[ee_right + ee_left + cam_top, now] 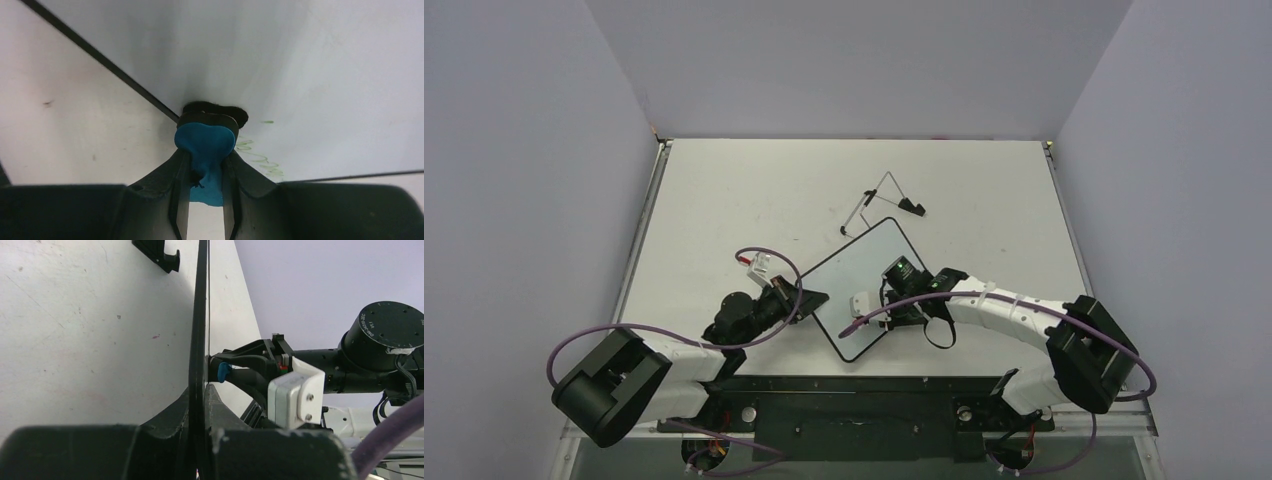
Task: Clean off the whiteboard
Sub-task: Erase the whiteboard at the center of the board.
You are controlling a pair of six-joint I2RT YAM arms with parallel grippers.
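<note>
Whiteboard is what I'm looking at, turned cornerwise like a diamond over the pale desk, just on the near side of the wire stand, the corner closest to that stand almost reaching its black-tipped feet. The left end effector is clamped on the board's black frame on the side away from the stand; from its own camera the fingers pinch the thin edge with no gap showing. The right end effector is closed on a blue eraser, which bulges out between the fingers, its dark face pressed flat on the white surface close to the frame. A green scribble sits just beside the eraser.
</note>
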